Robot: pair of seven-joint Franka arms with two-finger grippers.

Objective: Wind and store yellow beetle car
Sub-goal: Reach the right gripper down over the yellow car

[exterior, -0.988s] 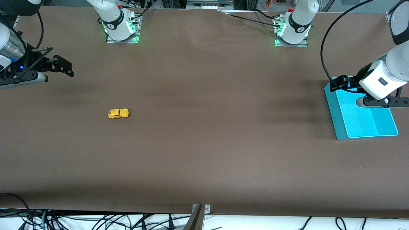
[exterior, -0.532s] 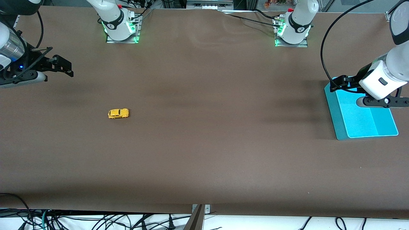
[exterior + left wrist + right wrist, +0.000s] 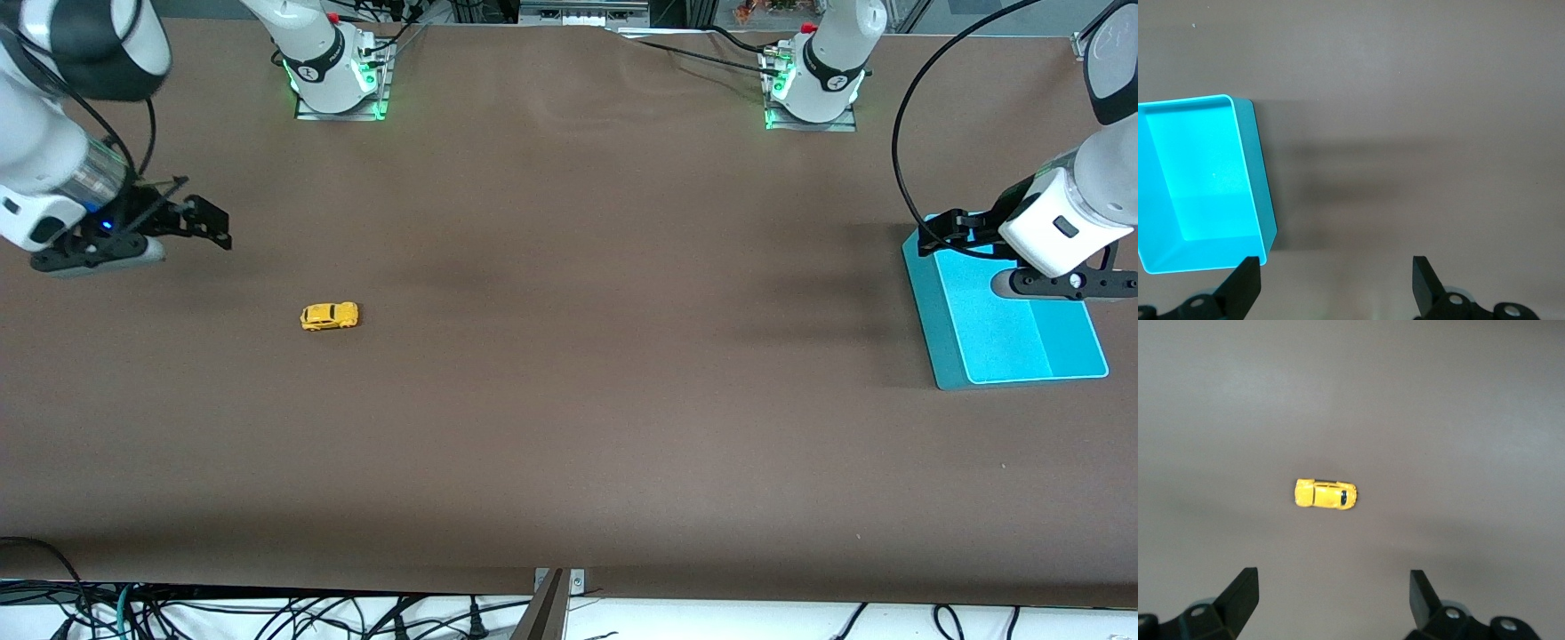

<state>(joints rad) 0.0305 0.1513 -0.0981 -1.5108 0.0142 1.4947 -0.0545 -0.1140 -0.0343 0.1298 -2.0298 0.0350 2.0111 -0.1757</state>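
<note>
Right gripper (image 3: 209, 222) hangs in the air over bare table at the right arm's end, its fingers (image 3: 1238, 593) spread wide with nothing between them. Near it, closer to the front camera, the yellow beetle car (image 3: 330, 316) sits on its wheels on the brown table (image 3: 587, 373), lying lengthwise along the table, with open surface all round and nothing between it and the gripper. Well apart, at the left arm's end, stands a turquoise bin (image 3: 978, 351). The left gripper (image 3: 942, 233) waits above that bin's rim toward the middle of the table, jaws wide and holding nothing.

From the right wrist view the car (image 3: 1325, 494) shows its roof and a dark window. The left wrist view looks down into the bin (image 3: 1251, 153), whose floor is bare, and shows its two fingertips (image 3: 1248, 280) well apart.
</note>
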